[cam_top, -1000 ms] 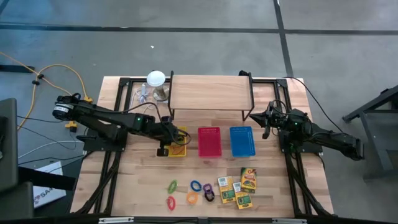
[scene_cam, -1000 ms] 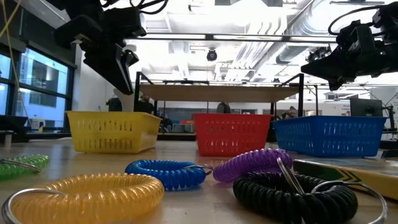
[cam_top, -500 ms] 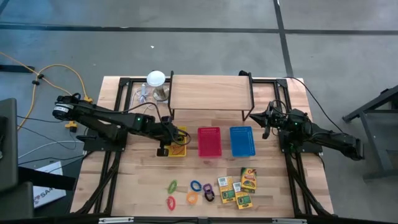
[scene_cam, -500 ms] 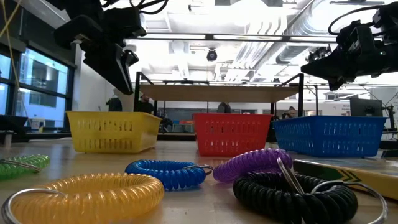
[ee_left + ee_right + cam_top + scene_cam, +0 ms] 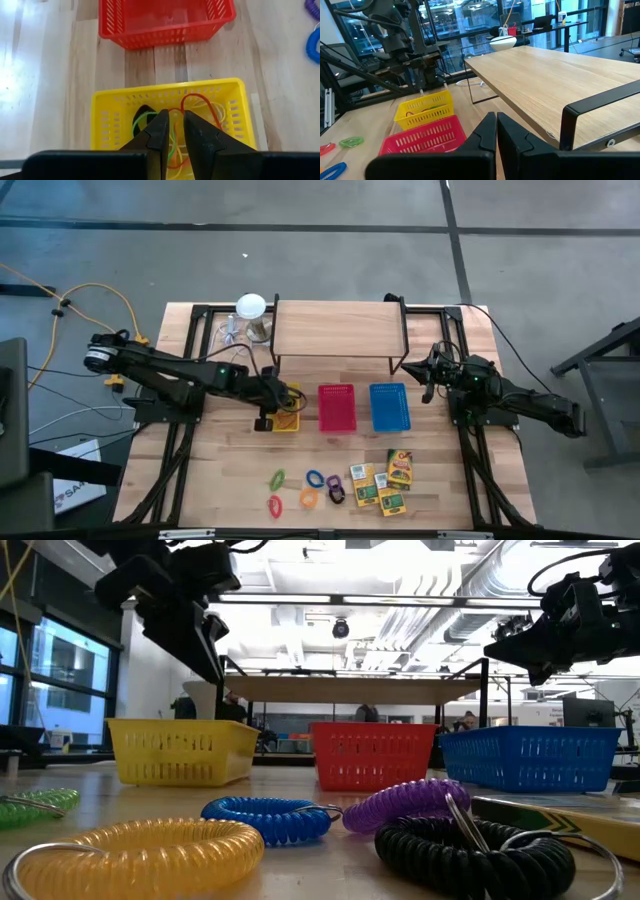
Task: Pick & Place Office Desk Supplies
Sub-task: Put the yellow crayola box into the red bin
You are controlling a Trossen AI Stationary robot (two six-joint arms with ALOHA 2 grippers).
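Observation:
My left gripper (image 5: 175,120) hangs over the yellow basket (image 5: 165,92), slanting down, its fingers a narrow gap apart with nothing seen between them. Orange, yellow and green rubber bands (image 5: 200,107) lie on the basket's floor. In the high view the gripper (image 5: 283,402) is above that basket (image 5: 290,420). Coloured coil rings (image 5: 315,480) and yellow-and-green card boxes (image 5: 385,480) lie flat on the table's near part. My right gripper (image 5: 428,385) waits shut at the table's right, level and clear of everything.
A red basket (image 5: 337,408) and a blue basket (image 5: 389,407) stand in a row right of the yellow one. Behind them a wooden shelf (image 5: 338,330) on a black frame spans the table's far part. A white round-topped object (image 5: 251,307) stands at its left.
My left gripper has tipped a little above the yellow basket without leaving its place. Nothing else has moved.

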